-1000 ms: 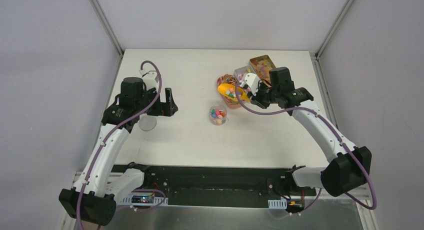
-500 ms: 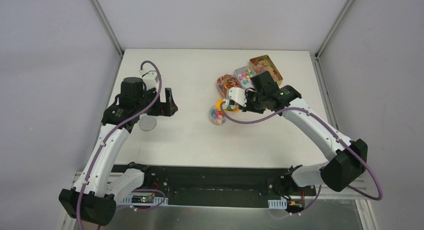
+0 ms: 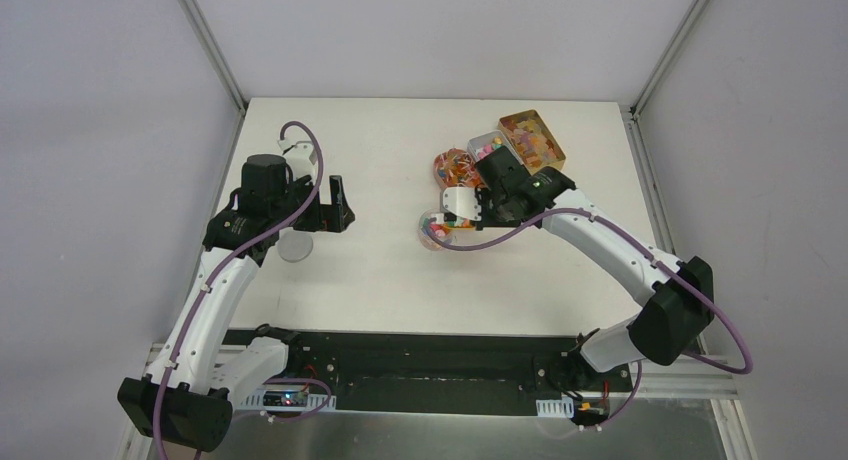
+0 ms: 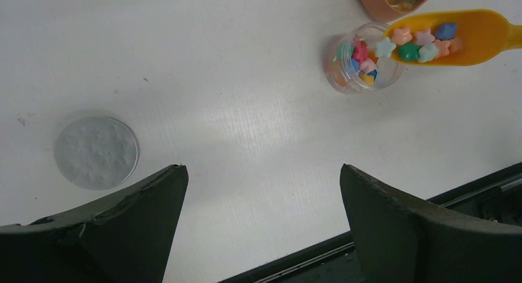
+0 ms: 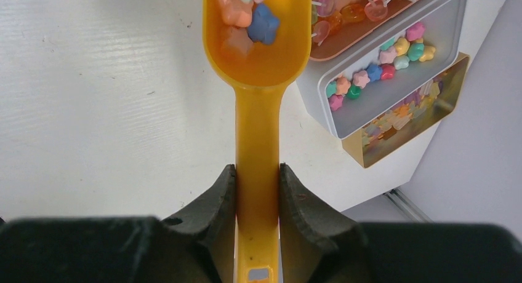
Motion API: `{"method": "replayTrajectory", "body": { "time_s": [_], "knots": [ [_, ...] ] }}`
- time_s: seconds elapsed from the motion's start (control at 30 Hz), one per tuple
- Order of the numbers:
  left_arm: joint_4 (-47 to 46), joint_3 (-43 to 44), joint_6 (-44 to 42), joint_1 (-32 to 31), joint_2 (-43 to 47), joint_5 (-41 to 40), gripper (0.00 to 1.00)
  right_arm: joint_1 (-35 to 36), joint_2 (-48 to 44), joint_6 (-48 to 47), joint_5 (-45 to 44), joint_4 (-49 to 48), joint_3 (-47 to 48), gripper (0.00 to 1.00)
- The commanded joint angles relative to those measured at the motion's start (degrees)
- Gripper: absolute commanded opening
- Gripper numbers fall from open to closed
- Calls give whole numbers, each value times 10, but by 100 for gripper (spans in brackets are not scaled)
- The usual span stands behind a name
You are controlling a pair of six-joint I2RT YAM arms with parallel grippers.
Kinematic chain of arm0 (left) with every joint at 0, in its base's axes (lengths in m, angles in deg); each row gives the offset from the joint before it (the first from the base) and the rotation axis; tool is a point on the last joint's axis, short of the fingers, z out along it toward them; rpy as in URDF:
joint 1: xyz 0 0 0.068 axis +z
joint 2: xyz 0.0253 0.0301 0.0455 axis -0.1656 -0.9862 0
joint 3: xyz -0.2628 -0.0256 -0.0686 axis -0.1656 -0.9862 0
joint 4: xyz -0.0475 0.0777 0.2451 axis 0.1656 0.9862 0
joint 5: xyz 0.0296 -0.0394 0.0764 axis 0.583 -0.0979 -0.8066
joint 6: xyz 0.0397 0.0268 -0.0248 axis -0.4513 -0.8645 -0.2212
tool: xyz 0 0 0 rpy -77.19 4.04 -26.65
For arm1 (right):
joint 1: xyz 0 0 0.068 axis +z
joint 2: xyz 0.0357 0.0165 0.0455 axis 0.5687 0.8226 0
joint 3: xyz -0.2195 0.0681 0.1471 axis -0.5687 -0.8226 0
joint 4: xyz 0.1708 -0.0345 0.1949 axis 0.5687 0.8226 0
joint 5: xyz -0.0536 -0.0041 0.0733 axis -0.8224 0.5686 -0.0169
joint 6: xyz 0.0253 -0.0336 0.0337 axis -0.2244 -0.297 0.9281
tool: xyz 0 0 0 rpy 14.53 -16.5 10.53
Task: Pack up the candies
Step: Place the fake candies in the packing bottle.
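My right gripper (image 5: 257,169) is shut on the handle of an orange scoop (image 5: 257,67). Its bowl carries several star-shaped candies (image 5: 249,15) in pink, blue and green. In the left wrist view the scoop (image 4: 474,40) lies level, with its front lip over the rim of a small clear jar (image 4: 363,64) that is partly filled with candies. From above, the right gripper (image 3: 462,208) hangs over the right side of the jar (image 3: 433,232). My left gripper (image 4: 261,167) is open and holds nothing, above bare table on the left (image 3: 338,202).
A white tin (image 5: 394,92) with loose candies sits beside a gold tin (image 5: 418,120) and a pink bowl (image 5: 345,40) of wrapped sweets, behind the jar. The jar's round clear lid (image 4: 96,152) lies flat near the left gripper, by the table's left side (image 3: 296,246).
The right arm has swung the loaded scoop from over the pink bowl to the jar, with the gripper itself hardly shifting. The left arm has not moved.
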Motion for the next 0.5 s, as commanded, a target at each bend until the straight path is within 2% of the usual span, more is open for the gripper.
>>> {"method": "replayTrajectory", "body": {
  "time_s": [0.0, 0.47],
  "knots": [
    [-13, 1, -13, 3, 13, -5, 99, 12, -1, -10, -32, 6, 34, 0],
    [-13, 1, -12, 3, 13, -5, 99, 27, -8, -11, -67, 16, 36, 0]
  ]
}}
